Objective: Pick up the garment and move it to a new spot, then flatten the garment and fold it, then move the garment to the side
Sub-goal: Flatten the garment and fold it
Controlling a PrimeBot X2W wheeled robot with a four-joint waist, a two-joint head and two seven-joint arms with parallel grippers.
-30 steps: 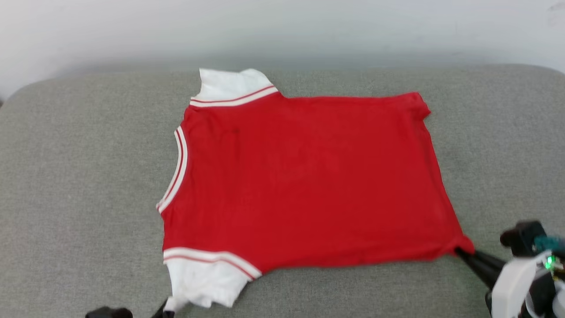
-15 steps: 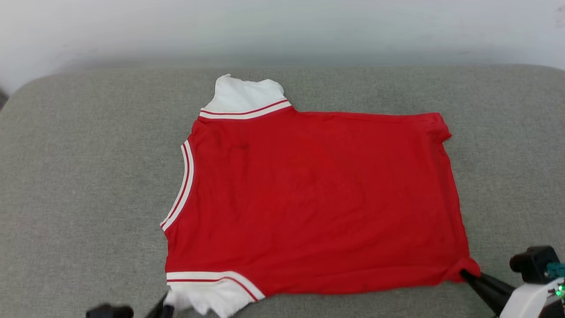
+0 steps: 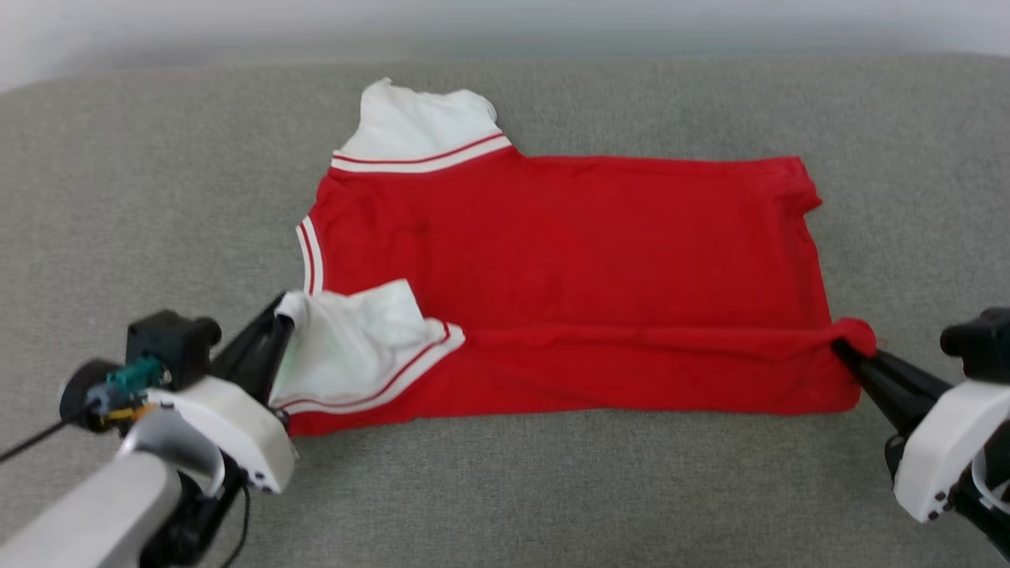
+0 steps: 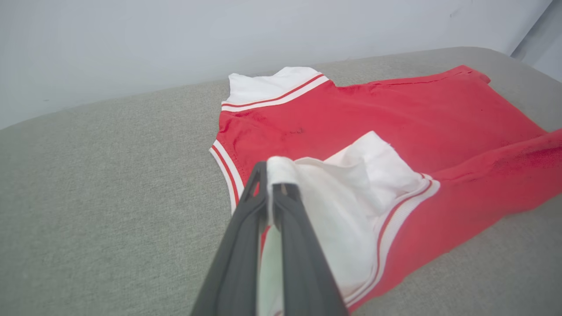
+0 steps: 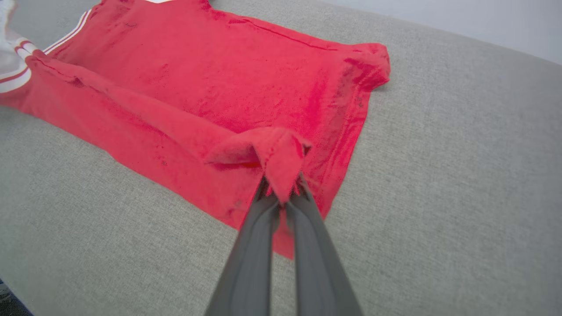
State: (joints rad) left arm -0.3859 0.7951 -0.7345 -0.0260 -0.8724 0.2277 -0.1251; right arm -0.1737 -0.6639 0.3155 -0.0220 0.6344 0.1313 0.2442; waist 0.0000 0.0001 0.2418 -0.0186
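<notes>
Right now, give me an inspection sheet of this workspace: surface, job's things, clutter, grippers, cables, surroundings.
Surface: grey cushion, woven fabric.
Job's things: red shirt spread on the cushion, plain side up; its near edge is lifted and turned toward the far side; far white sleeve lies on the cushion.
Clutter: nothing seen.
Grippers: left gripper shut on the near white sleeve; right gripper shut on the near hem corner.
Cables: thin dark cable at the left wrist.
Surroundings: pale wall behind the cushion.
</notes>
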